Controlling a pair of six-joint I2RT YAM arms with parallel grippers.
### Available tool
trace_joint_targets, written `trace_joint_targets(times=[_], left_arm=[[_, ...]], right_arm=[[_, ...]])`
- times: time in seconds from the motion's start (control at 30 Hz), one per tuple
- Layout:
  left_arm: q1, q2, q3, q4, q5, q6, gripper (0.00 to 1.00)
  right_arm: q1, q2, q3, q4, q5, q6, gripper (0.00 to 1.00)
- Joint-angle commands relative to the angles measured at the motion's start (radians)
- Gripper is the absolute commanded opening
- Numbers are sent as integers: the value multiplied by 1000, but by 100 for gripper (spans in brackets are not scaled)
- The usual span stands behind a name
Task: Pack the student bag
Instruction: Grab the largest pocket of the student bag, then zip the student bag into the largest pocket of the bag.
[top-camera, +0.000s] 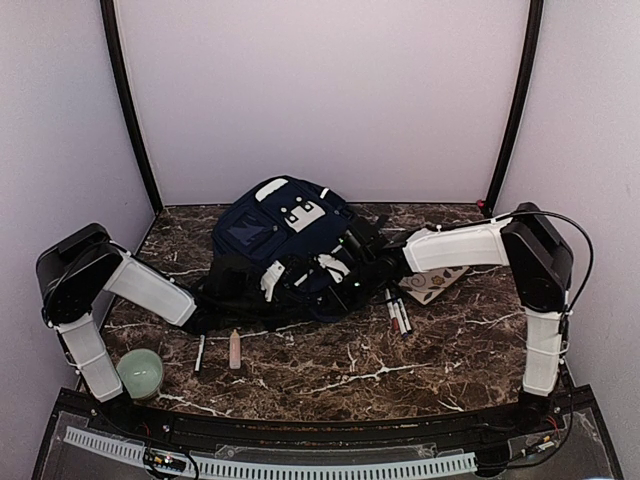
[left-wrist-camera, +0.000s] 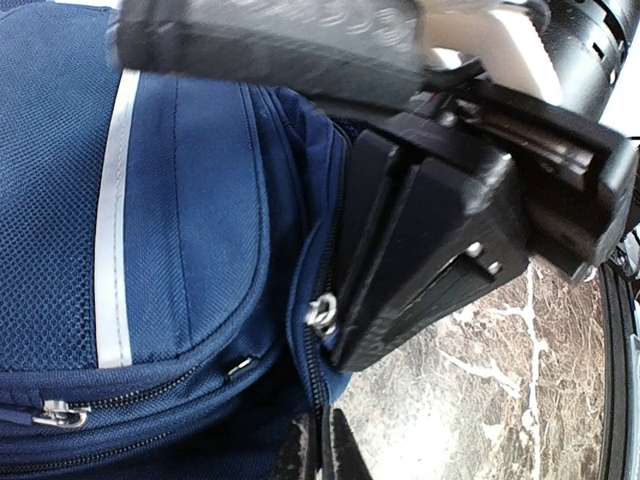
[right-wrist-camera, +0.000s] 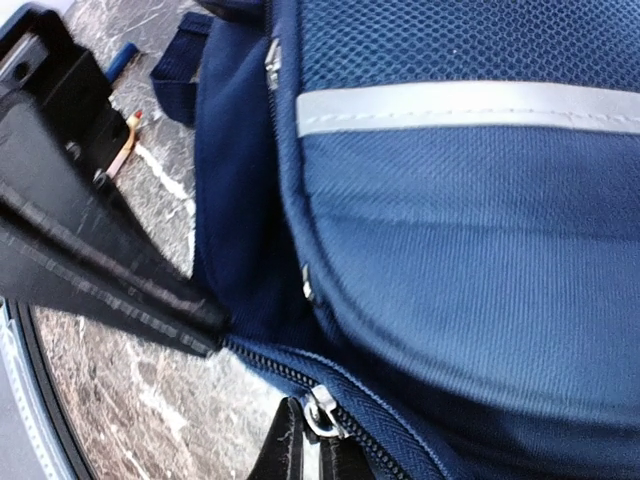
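- Lying mid-table (top-camera: 330, 372), the student bag (top-camera: 285, 245) sits btwn the two arms, so each can reach one side of it.
- Left gripper (left-wrist-camera: 318, 455): jaws fully closed, pinching the bag's zip seam. Prob. there to anchor the fabric.
- Right gripper (right-wrist-camera: 312, 450): also clamped tight, tips nipped on a metal zip pull (right-wrist-camera: 318, 412) close to the left one. Likely set to drag the zip open.
- Pens (top-camera: 398, 315) and notebook (top-camera: 432, 285) lie just beside the bag, marker (top-camera: 200, 352) and pink tube (top-camera: 235, 350) near it. None packed yet.

dark marble table (top-camera: 400, 370) w/ student bag (top-camera: 290, 250) mid, markers (top-camera: 398, 313) + patterned pad (top-camera: 435, 285) right, pen (top-camera: 200, 352), pink tube (top-camera: 235, 350), green jar (top-camera: 140, 372) left.
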Motion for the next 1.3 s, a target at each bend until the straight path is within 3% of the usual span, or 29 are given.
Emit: trace_joint_targets(times=[0.0, 0.67, 1.13, 1.27], left_arm=[[-22, -69, -6, 15, 70, 34, 0], [-22, -254, -113, -243, -205, 103, 0], [-22, -409, -176, -361, -304, 105, 0], [-22, -417, -179, -389, -297, 110, 0]], right_arm=[[-20, -84, -44, -12, -3, -30, 0], [-191, -140, -151, -204, -45, -155, 0], [-329, -61, -84, -184, 44, -244, 0], [-361, -38, -33, -230, -8, -283, 0]])
